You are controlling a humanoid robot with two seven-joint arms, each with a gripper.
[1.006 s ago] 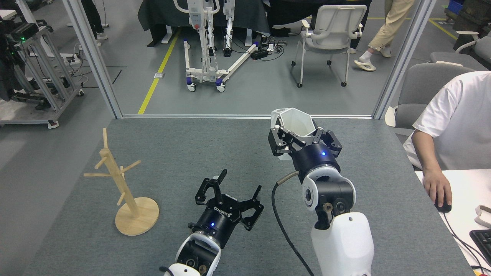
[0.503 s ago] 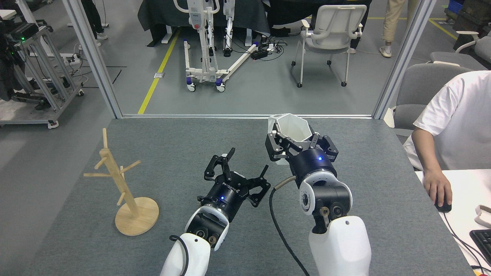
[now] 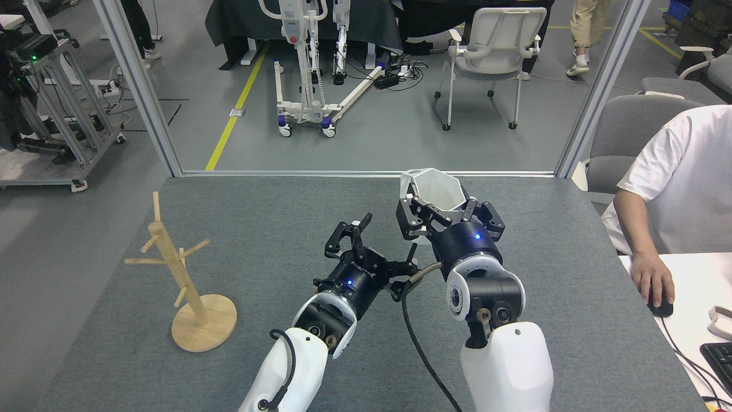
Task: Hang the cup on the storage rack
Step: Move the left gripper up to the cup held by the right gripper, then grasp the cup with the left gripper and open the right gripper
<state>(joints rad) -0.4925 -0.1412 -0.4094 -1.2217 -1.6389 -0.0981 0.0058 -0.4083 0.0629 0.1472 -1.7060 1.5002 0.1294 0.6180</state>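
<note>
L gripper (image 3: 382, 239) moved up-right, nearer the cup (image 3: 433, 187).

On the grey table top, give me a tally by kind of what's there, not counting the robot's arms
White faceted cup, held in the right claw: 1
Wooden mug rack, standing at the table's left: 1
Total: 2

Left tool (image 3: 378, 243) spread wide; right tool (image 3: 446, 213) clamped.
</note>
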